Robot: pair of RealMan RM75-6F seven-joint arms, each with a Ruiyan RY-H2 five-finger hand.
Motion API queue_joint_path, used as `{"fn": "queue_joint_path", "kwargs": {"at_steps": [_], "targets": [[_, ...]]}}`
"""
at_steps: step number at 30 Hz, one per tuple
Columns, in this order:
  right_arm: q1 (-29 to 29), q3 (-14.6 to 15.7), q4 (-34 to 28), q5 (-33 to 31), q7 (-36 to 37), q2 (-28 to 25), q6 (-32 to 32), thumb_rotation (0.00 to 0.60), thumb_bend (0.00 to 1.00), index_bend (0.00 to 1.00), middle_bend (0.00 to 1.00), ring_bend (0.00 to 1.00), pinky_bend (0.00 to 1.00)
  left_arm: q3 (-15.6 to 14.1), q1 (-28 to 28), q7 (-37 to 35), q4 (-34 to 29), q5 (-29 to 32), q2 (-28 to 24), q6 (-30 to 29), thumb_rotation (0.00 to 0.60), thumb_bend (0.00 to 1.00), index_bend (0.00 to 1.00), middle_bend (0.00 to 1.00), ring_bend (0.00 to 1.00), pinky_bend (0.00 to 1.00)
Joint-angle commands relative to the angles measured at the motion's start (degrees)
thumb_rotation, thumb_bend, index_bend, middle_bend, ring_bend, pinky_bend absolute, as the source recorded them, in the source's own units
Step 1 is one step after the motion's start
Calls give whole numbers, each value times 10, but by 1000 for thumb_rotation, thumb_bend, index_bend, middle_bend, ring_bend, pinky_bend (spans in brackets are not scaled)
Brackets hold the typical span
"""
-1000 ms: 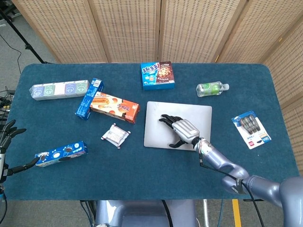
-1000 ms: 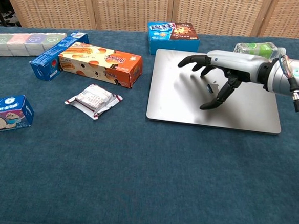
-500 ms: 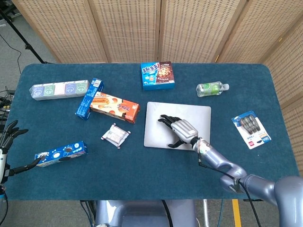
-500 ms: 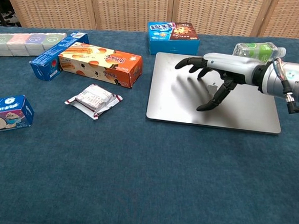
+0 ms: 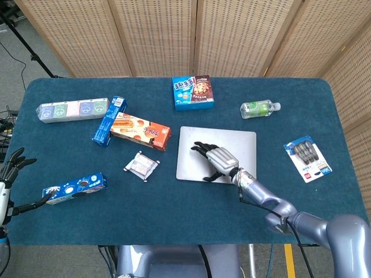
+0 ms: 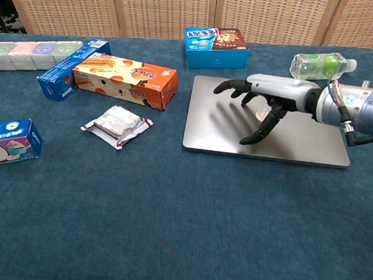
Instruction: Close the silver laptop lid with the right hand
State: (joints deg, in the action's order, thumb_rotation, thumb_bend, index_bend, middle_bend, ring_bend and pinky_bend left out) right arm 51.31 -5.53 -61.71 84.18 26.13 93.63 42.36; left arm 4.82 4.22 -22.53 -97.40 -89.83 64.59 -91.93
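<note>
Silver and flat, the laptop [image 5: 217, 153] lies in the middle of the blue table [image 5: 174, 214], a little to the right, and its lid is mostly down now but still closing, so the big part of the job seems done. The right hand [image 5: 217, 159] is over the lid with its fingers spread apart and holding nothing. In the chest view the dark fingertips [image 6: 249, 140] reach down to the lid, but I cannot tell for sure if they press on it or just float over it. What looks left is small: bring the lid down the rest of the way, then lift the hand away. The left hand [image 5: 13, 182] is far off at the left edge of the table, with its fingers apart and nothing in them, near a blue snack box [image 5: 74, 187]. Other things sit around the laptop and do not touch it: a cookie box [image 5: 193, 92] on the far side, an orange box [image 5: 140, 131] and a small wrapped packet [image 5: 141, 166] to the left, a bottle [image 5: 258, 108] to the far right, and a pack of pens [image 5: 308, 158] to the right
</note>
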Motion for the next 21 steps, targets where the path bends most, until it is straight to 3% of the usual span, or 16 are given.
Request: {"fn": "queue_joint_path", "kwargs": {"at_steps": [1,21], "targets": [[1,3,7,3,6,5,-1,600,220,80,24,99,137,0,0,0,0,1,0,0,600,12,244,103,154,185],[5,16,35,13,32,24,-3,600,220,77,21,95,136,0,1,-1,1,2,0,2,600,12,244,103,154,186]]}}
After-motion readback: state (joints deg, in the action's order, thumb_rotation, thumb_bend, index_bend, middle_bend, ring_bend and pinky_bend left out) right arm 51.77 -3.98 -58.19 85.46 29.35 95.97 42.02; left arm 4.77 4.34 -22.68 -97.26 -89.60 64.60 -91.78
